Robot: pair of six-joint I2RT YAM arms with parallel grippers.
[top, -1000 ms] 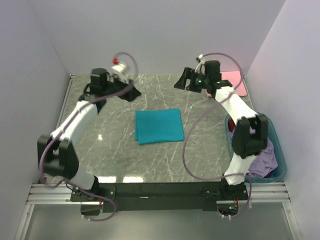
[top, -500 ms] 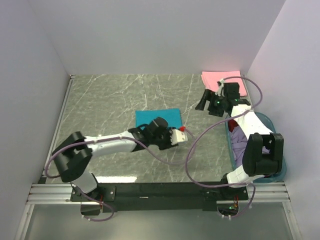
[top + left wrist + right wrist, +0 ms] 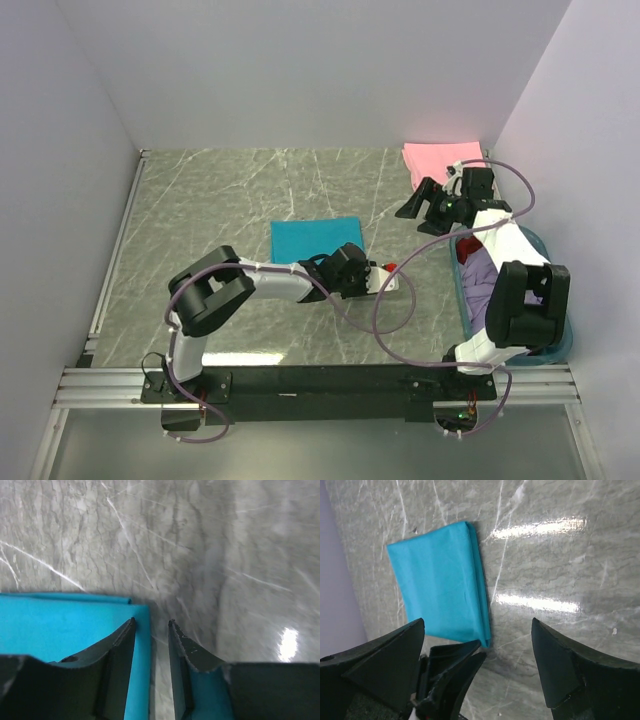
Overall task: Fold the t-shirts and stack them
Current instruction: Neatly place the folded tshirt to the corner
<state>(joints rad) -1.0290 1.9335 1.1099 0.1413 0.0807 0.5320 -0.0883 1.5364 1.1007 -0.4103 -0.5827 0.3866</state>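
A folded teal t-shirt [image 3: 312, 238] [image 3: 437, 580] [image 3: 60, 625] lies flat mid-table. My left gripper [image 3: 345, 262] [image 3: 151, 622] [image 3: 484, 655] sits low at its front right corner. Its jaws are narrow and straddle the shirt's right edge, with one finger over the cloth and one over bare table. A gap still shows between them and nothing is pinched. My right gripper [image 3: 420, 212] [image 3: 477, 622] hovers wide open and empty, just in front of a folded pink t-shirt [image 3: 440, 160] at the back right.
A teal plastic basket [image 3: 566, 338] stands at the right edge behind my right arm, holding lavender cloth [image 3: 485, 275] and a bit of red cloth [image 3: 468, 250]. Walls close off the left, back and right sides of the marble table [image 3: 220, 200].
My left arm swung from the back left across to the teal shirt's front right corner, and its jaws narrowed. My right gripper drew back to the right, uncovering the pink shirt.
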